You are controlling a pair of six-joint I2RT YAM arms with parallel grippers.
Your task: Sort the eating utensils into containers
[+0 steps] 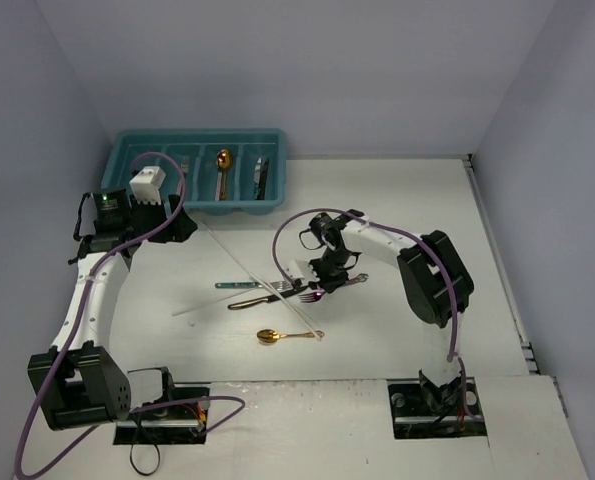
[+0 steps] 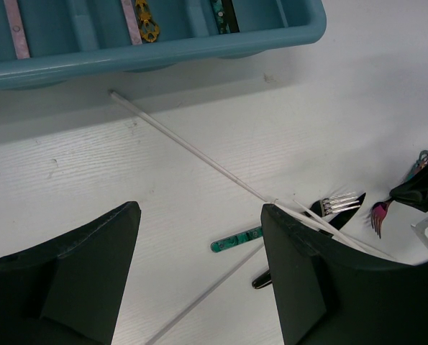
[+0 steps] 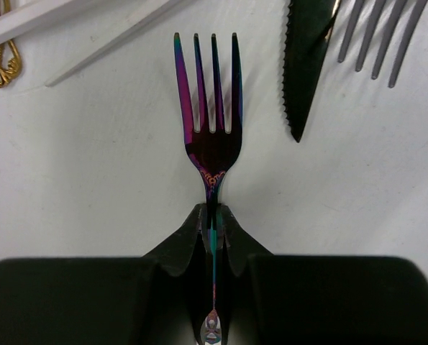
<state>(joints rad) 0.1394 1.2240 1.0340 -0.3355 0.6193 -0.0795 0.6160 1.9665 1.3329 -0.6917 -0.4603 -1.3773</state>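
My right gripper is shut on the handle of an iridescent purple fork, held low over the table with its tines pointing away from the gripper; the fork also shows in the top view. Beside it lie a teal-handled silver fork, a black serrated knife, a gold spoon and two thin white chopsticks. The teal tray stands at the back left, with a gold spoon and a knife in its compartments. My left gripper is open and empty in front of the tray.
Grey walls enclose the table on the left, back and right. The tray's near wall is just beyond the left fingers. One long chopstick runs diagonally from the tray front towards the pile. Cables hang off both arms.
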